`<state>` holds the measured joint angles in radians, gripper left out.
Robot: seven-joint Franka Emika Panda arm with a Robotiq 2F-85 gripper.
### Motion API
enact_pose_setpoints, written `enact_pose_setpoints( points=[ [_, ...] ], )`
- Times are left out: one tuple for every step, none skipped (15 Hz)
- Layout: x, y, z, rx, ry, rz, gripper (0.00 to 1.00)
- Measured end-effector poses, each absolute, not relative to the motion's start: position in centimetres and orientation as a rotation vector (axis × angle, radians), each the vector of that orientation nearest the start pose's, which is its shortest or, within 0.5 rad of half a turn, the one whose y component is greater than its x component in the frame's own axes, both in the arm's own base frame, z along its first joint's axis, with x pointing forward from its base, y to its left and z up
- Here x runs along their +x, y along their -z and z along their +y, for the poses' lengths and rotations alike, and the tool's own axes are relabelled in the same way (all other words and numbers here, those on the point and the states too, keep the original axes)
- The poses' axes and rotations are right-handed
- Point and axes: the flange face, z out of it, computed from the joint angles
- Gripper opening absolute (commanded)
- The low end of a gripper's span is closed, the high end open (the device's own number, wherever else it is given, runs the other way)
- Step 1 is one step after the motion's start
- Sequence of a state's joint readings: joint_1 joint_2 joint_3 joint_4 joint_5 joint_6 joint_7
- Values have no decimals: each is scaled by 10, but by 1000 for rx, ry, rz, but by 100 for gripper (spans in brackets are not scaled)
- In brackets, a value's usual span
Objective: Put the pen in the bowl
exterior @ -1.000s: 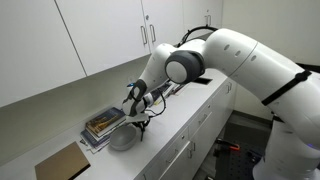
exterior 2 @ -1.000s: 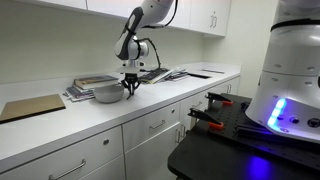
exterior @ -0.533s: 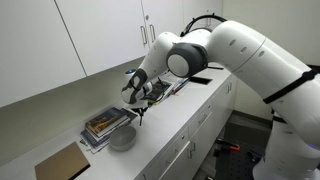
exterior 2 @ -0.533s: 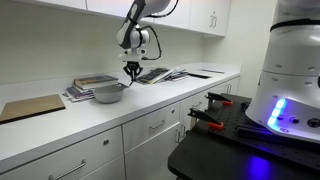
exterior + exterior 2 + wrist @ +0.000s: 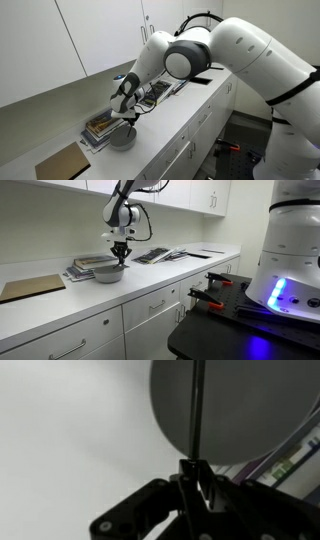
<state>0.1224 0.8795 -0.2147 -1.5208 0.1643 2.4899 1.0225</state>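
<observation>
Fingers (image 5: 208, 488) pinching pen (image 5: 196, 410) aslant, pen hanging above grey bowl (image 5: 107, 274), bowl on white counter (image 5: 165, 278), stacked books (image 5: 84, 264) just left of it

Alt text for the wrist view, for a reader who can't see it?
The gripper, at the bottom, is shut on the thin dark pen, which runs straight up across the round grey bowl. White counter fills the left; books peek in at right.

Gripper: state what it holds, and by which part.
The gripper holds the pen, pinched at one end; the rest of the shaft sticks out over the bowl.
</observation>
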Motion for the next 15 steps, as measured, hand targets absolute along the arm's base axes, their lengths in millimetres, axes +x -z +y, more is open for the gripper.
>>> enact_pose_setpoints(
  points=[
    [714, -152, -28, -2611, 195, 1713, 4],
    [713, -149, -15, -2599, 197, 1703, 4],
    [712, -147, -5, -2584, 203, 1694, 4],
    [712, -146, 3, -2573, 216, 1685, 4],
    [711, -145, 8, -2563, 229, 1677, 4],
    [711, -144, 10, -2556, 234, 1674, 4],
    [711, -144, 10, -2549, 240, 1674, 14],
    [711, -144, 9, -2544, 245, 1676, 39],
    [711, -144, 8, -2541, 244, 1680, 40],
    [710, -144, 7, -2539, 244, 1682, 47],
    [710, -144, 7, -2539, 245, 1683, 54],
    [711, -145, 6, -2538, 247, 1684, 61],
    [711, -147, 5, -2536, 253, 1685, 69],
    [711, -151, 3, -2530, 263, 1685, 76],
    [711, -157, 2, -2523, 271, 1684, 84]
  ],
)
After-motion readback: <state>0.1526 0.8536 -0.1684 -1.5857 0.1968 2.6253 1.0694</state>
